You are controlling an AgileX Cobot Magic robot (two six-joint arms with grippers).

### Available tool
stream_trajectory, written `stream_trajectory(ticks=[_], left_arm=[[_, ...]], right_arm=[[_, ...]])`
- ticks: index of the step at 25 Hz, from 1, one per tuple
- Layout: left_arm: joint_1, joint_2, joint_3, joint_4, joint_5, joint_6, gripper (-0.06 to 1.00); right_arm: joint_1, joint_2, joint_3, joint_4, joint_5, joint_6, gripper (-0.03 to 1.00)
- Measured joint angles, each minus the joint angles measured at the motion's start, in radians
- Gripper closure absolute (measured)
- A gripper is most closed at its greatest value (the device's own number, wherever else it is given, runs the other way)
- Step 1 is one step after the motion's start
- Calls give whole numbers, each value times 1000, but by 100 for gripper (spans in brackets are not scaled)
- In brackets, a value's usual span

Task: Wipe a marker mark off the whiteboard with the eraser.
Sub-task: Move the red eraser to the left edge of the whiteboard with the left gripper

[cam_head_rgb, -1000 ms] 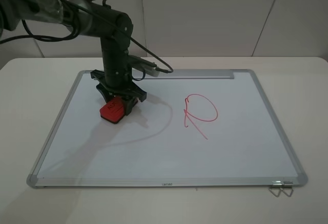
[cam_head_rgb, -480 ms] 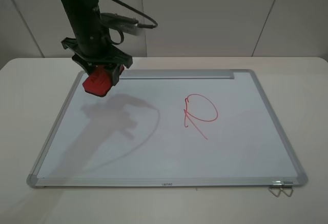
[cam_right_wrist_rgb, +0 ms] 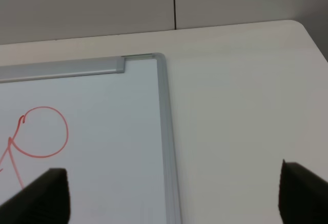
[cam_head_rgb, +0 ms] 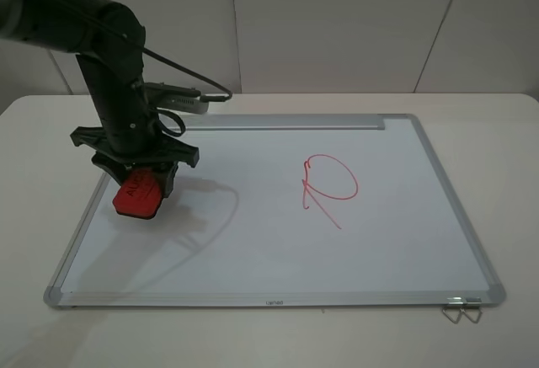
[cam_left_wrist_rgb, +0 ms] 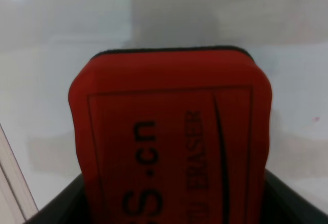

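Note:
The red eraser (cam_head_rgb: pixel 139 195) with black lettering sits in my left gripper (cam_head_rgb: pixel 140 181), which is shut on it over the left part of the whiteboard (cam_head_rgb: pixel 278 250), close to the left frame. I cannot tell whether its sole touches the board. The left wrist view is filled by the eraser (cam_left_wrist_rgb: pixel 171 147), with white board (cam_left_wrist_rgb: pixel 287 80) beyond it. A round P-like marker mark shows in the exterior and right wrist views. My right gripper (cam_right_wrist_rgb: pixel 174 196) is open, its dark fingertips (cam_right_wrist_rgb: pixel 43 198) wide apart and pointing toward the board's far right corner (cam_right_wrist_rgb: pixel 159 57); it is outside the exterior view.
A red P-like loop with a long slanted stroke (cam_head_rgb: pixel 330 184) is drawn right of the board's centre, also visible as the loop (cam_right_wrist_rgb: pixel 43 139) in the right wrist view. A silver bar strip (cam_head_rgb: pixel 286 122) lines the far edge. Wire clips (cam_head_rgb: pixel 461 311) hang at the near right corner. The white table (cam_head_rgb: pixel 505 132) surrounds the board.
My left gripper lifted the eraser from the board's left-centre toward the far left corner, then brought it down nearer and lower by the left frame. The P-like loop is unchanged.

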Motion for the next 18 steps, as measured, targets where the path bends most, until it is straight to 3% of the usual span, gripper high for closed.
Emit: stream_trajectory(ticks=[4, 18], left_arm=[[0, -43, 88, -4, -86, -83, 37], [0, -57, 241, -16, -190, -109, 37]], right_arm=[[0, 0, 0, 0, 0, 0, 24], [0, 0, 0, 0, 0, 0, 24]])
